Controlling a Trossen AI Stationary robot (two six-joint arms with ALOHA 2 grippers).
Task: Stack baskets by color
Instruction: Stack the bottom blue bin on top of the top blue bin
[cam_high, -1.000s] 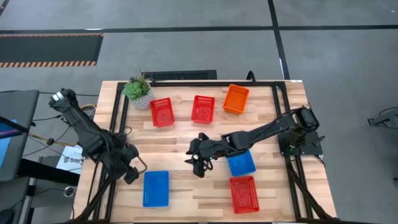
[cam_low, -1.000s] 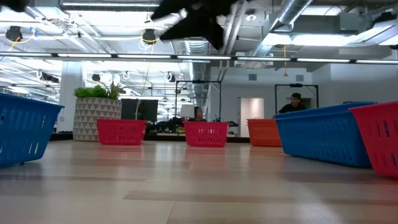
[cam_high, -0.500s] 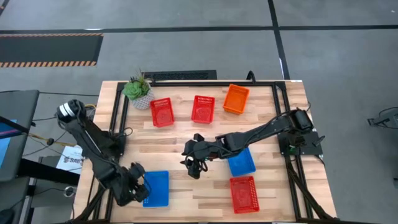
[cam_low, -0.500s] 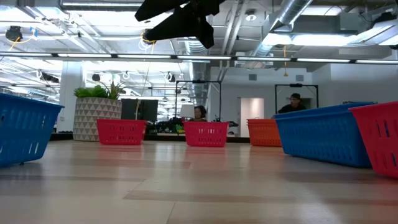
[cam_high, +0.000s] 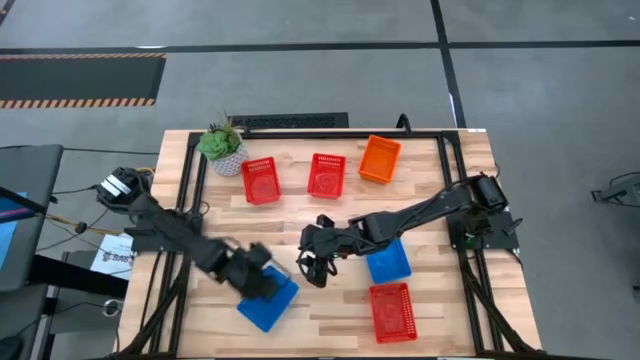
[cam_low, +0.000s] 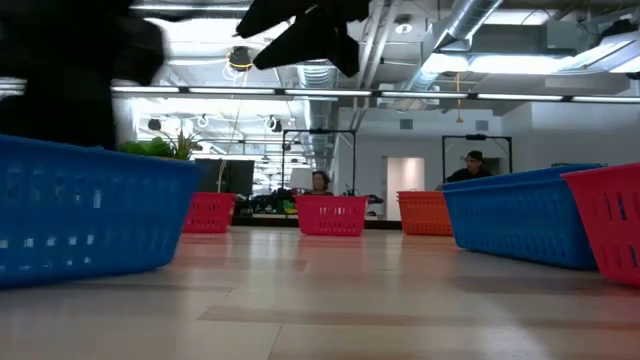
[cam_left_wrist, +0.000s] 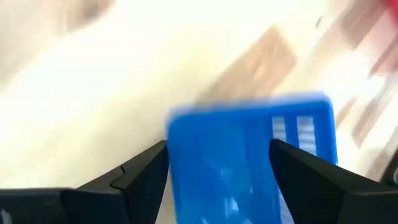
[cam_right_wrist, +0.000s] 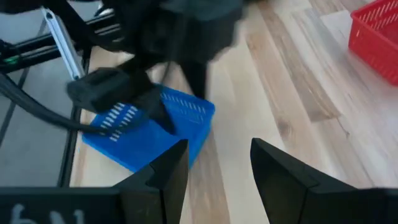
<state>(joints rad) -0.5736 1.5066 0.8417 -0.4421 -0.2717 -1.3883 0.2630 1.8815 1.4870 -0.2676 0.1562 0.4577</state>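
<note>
A blue basket (cam_high: 268, 306) lies skewed on the table near the front left, resting on its bottom (cam_low: 90, 215). My left gripper (cam_high: 257, 282) is right over it, open wide (cam_left_wrist: 217, 146). Above the table's middle my right gripper (cam_high: 318, 264) hangs open with nothing between its fingers (cam_right_wrist: 219, 155). A second blue basket (cam_high: 387, 262) sits under the right arm, with a red basket (cam_high: 392, 311) in front of it. Two red baskets (cam_high: 260, 180) (cam_high: 327, 175) and an orange basket (cam_high: 380, 158) stand in a row at the far side. My left gripper comes down on the blue basket slanting from the table's left. One finger (cam_left_wrist: 146, 171) stands at the outside of a side wall (cam_left_wrist: 174, 134), the other (cam_left_wrist: 292, 165) over the basket's inside. Blur hides whether the pads touch the wall. The basket stays on the table.
A small potted plant (cam_high: 222, 145) stands at the far left corner. Black frame rails (cam_high: 190, 200) run along the table's left and right sides. Bare wood lies between the far row and the near baskets. People show in the room behind the table.
My left gripper has swung from the table's left edge toward the right and down onto the blue basket. The basket has slid a little toward the right and turned about, so that a corner now points at the near edge.
</note>
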